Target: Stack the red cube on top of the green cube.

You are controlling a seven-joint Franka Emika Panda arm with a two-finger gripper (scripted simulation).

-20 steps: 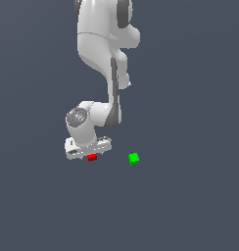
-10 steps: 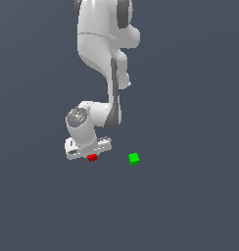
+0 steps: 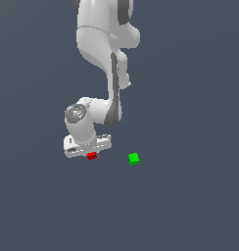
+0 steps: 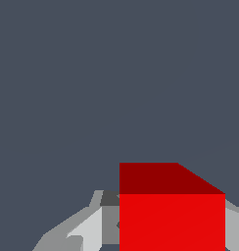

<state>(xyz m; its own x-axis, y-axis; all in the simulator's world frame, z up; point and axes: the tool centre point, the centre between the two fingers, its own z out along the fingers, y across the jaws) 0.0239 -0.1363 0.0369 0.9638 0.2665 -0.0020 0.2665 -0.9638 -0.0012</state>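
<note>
The red cube (image 3: 91,156) is held just above the grey floor directly beneath the white hand of my gripper (image 3: 90,153). In the wrist view the red cube (image 4: 171,215) fills the space between the fingers. One finger (image 4: 94,228) presses against one of its sides and the other touches the opposite side, so my gripper (image 4: 171,233) is shut on the cube. The green cube (image 3: 133,158) lies apart on the floor, a short way toward the exterior view's right of the red cube, and is not seen in the wrist view.
The white arm (image 3: 104,54) rises above the gripper toward the top of the exterior view. Plain grey floor (image 3: 190,206) surrounds both cubes.
</note>
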